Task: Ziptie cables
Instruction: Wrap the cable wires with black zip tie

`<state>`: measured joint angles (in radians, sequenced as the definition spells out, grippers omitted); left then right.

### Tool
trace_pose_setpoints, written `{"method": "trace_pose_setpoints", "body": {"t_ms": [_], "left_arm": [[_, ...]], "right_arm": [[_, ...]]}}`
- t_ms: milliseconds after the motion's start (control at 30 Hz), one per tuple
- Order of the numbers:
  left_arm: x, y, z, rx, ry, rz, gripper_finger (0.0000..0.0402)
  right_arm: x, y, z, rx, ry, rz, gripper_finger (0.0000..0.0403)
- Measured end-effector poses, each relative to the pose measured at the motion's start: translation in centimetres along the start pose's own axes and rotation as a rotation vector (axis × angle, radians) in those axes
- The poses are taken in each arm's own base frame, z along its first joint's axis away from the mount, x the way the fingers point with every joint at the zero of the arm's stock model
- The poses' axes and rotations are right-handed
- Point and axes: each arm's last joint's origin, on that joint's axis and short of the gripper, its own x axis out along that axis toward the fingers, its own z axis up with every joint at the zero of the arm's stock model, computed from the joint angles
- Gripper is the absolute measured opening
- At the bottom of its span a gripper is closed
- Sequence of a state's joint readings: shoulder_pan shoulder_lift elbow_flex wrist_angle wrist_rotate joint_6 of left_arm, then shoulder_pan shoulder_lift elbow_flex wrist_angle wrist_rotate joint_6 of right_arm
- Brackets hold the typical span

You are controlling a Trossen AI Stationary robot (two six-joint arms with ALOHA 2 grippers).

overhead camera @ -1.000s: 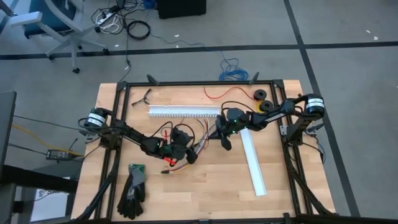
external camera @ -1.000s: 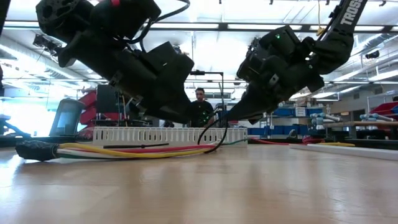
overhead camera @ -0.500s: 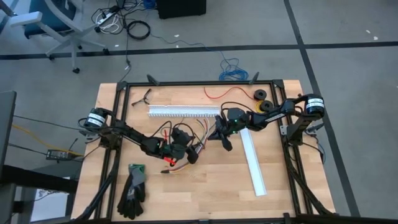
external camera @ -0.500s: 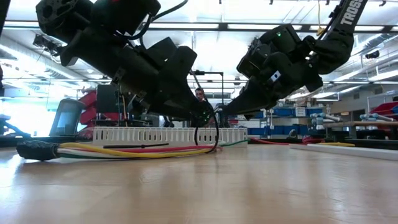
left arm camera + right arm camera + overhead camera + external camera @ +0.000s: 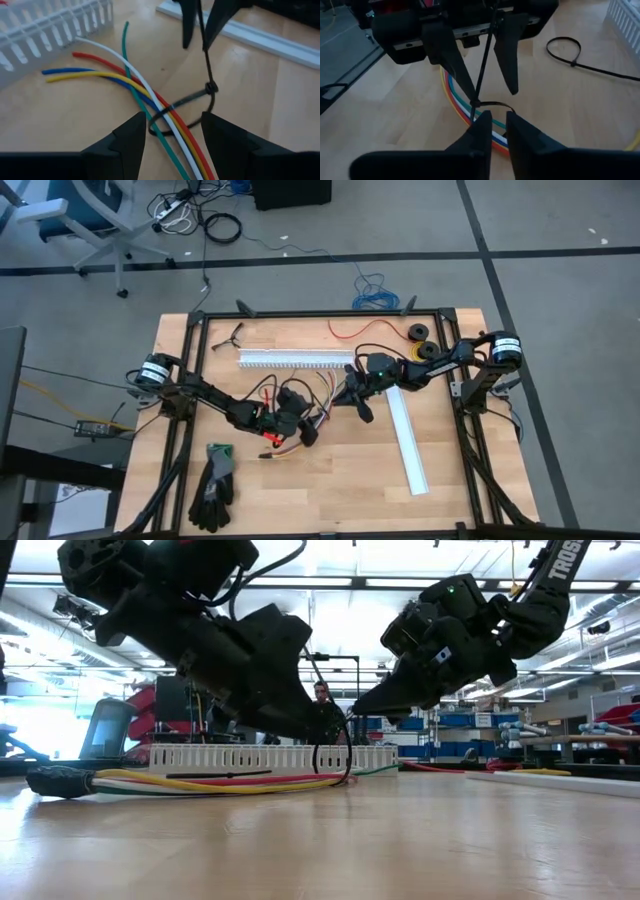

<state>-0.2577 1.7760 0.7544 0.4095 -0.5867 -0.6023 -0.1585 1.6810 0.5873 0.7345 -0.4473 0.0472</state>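
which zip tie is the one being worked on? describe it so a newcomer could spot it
Start at the white slotted channel along the table's far side. In front of it the cables fan out, between the left tool and right tool. The black zip tie looped around them is it; a second one lies alone on bare wood.

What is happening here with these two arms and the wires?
The two arms are fastening a black plastic zip tie around the bundle of thin coloured cables on the wooden table. Its loop is not yet tight. The left gripper is open astride the cables; the right gripper, slightly open, has the tie's tail outside its fingers.
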Motion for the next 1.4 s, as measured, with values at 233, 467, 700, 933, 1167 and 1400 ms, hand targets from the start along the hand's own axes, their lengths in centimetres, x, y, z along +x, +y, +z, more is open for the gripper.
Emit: {"method": "trace_pose_setpoints", "body": {"t_ms": [233,467,700,933,1167,1400], "left_arm": [[-0.4,-0.4,-0.3,0.038,-0.008,0.008,0.0202],[-0.4,-0.5,-0.1,0.045,-0.048,0.035,0.0202],[-0.4,-0.5,0.0,0.045,-0.055,0.032,0.0202],[-0.4,-0.5,0.1,0.039,-0.072,0.042,0.0202],[-0.4,-0.6,0.1,0.032,-0.079,0.039,0.0202],[-0.4,-0.7,0.3,0.018,-0.095,0.027,0.0202]], "right_arm": [[0.3,0.0,0.6,0.008,-0.013,0.016,0.0088],[1.7,0.2,2.8,0.011,0.061,0.048,0.0084],[2.0,0.1,3.6,0.003,0.072,0.045,0.0081],[3.6,0.4,3.4,0.009,0.093,0.079,0.0081],[4.5,-0.3,3.5,-0.005,0.092,0.061,0.0046],[4.5,-0.4,3.9,-0.030,0.070,0.057,0.0006]]}}
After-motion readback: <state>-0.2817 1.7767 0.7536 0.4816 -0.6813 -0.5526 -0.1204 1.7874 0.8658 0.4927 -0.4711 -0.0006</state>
